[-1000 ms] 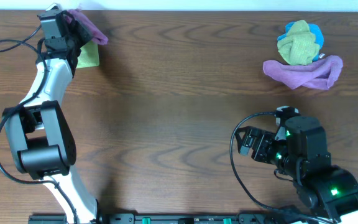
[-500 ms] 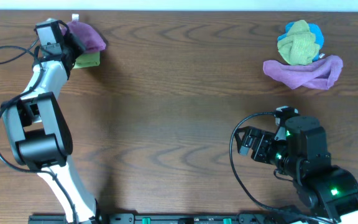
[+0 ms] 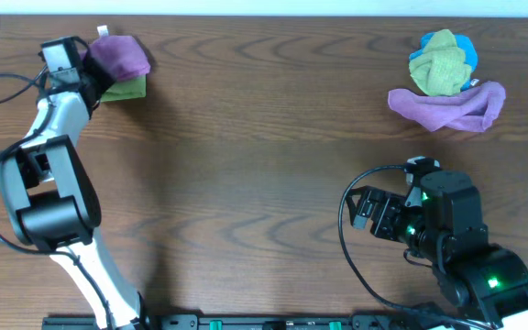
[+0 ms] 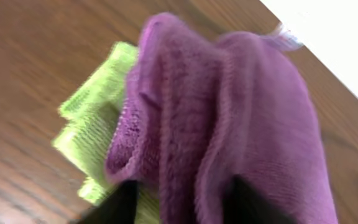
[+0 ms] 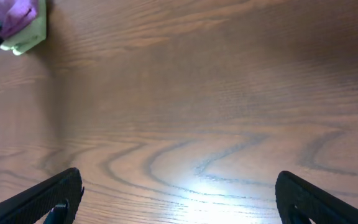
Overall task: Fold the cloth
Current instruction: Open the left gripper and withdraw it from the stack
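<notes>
You had a dark brown wood-grain worktop point(image 3: 264, 137) filling nearly the whole overhead view. Along its far edge ran a plain white strip point(image 3: 337, 7); wall or not, couldn't tell. In the right wrist view a soft pale glare point(image 5: 211, 185) lay on the grain.

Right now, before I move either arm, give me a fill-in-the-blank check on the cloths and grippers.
The left gripper is letting go of a bunched terry cloth coloured ____. Beneath it, on the wooden table, lies a folded flat cloth coloured ____. The right gripper is ____, holding nothing.
Missing words: purple; green; open.
</notes>
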